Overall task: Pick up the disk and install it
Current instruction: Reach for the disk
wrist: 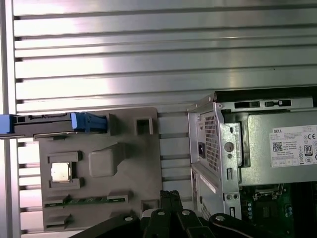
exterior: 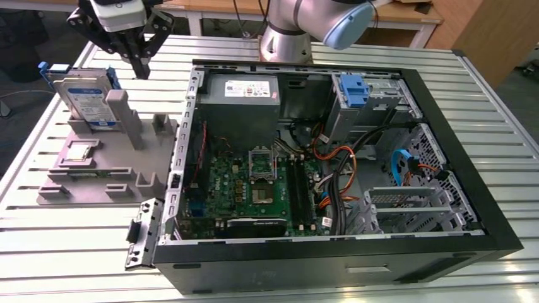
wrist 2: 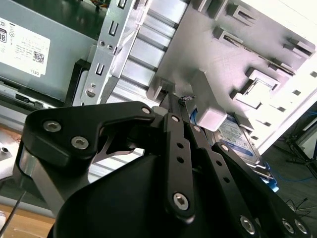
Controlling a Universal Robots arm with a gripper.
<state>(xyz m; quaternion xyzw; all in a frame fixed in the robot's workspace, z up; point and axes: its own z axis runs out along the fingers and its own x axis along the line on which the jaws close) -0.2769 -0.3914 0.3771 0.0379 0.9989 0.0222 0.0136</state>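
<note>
We count one disk (exterior: pixel 84 99). It is a flat silver rectangle with a blue-and-white label on its face and a blue plastic frame around its edges. It stands on edge in a slot at the far corner of a matte grey holder plate (exterior: pixel 101 165). In the first wrist view the disk (wrist: pixel 42 124) appears edge-on as a thin dark bar with blue ends. In the second wrist view only part of its label (wrist 2: pixel 241 141) shows.

The plate is blocky, with raised posts and shallow pockets. One pocket holds a single square metallic chip (wrist: pixel 61 172), and another slot holds one green strip of circuit board (wrist: pixel 81 201).

The gripper (exterior: pixel 141 71) is made of black, bolted metal links. It hangs above the table near the disk, on the exterior view's right of it, and does not touch it. Its two fingers taper to a point and are pressed together with nothing between them, as both wrist views show (wrist 2: pixel 174 99) (wrist: pixel 167 195).

The table (exterior: pixel 67 252) is made of ribbed aluminium slats. On it lies one open black computer case (exterior: pixel 337 268) with a green motherboard (exterior: pixel 252 189). The case also holds a grey metal box (exterior: pixel 244 91) bearing a white sticker with small dark print and code squares, and one bare blue bracket (exterior: pixel 354 91).
</note>
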